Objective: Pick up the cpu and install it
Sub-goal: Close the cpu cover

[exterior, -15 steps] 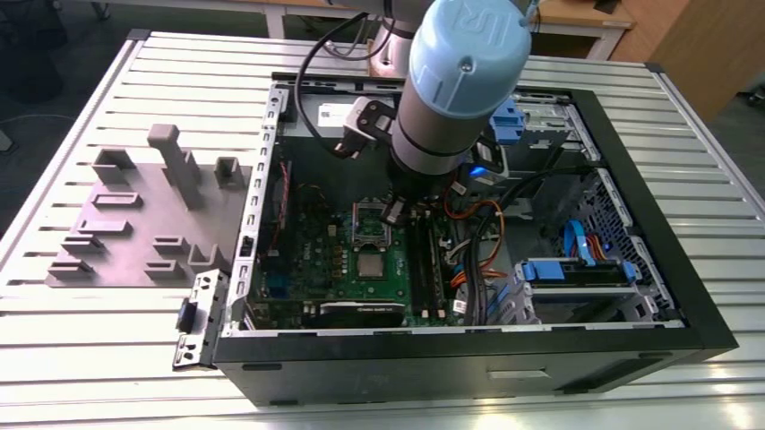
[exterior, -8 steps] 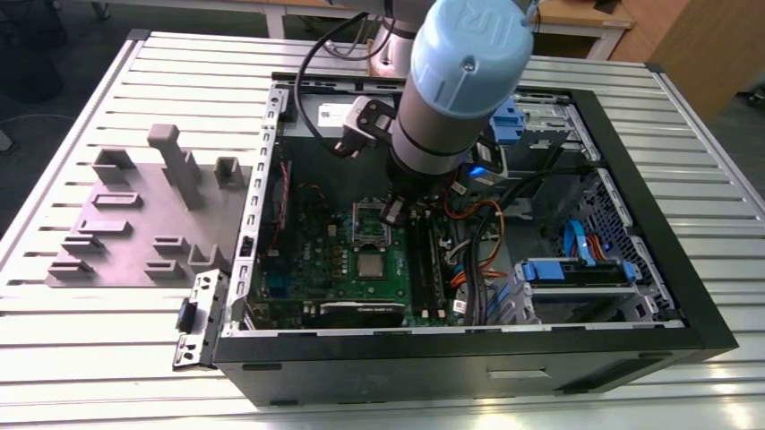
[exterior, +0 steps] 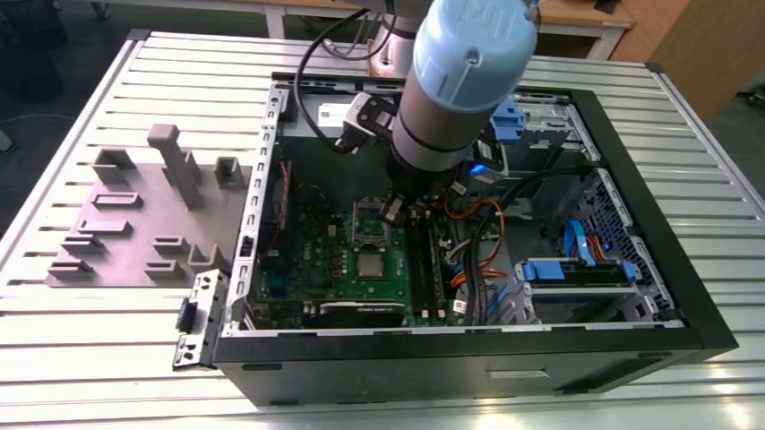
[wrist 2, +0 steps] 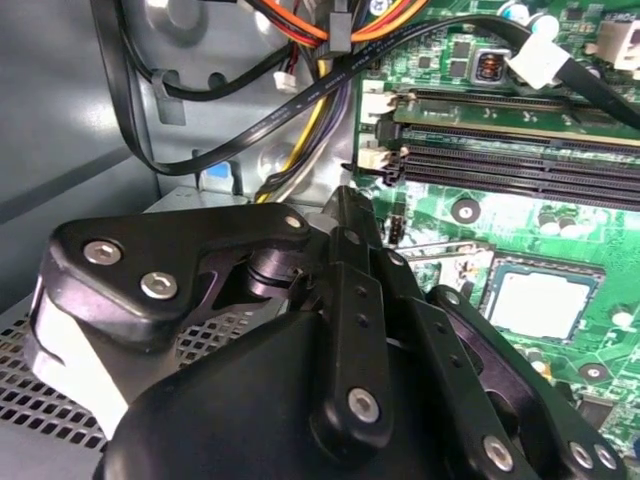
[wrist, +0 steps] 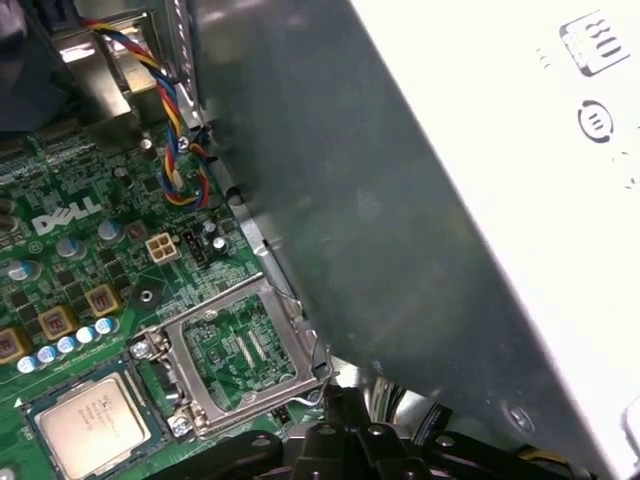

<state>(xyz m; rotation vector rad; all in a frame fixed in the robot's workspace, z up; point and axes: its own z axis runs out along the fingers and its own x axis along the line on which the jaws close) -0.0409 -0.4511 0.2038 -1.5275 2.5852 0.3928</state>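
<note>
One cpu (wrist: pixel 88 425), seemingly in socket.

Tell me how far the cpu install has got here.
Done, by the look of it: the cpu lies flat in its socket on the motherboard. In hand: the gripper hangs just beside it, over the metal socket frame. Left: that frame stands open, not closed over the chip.
</note>
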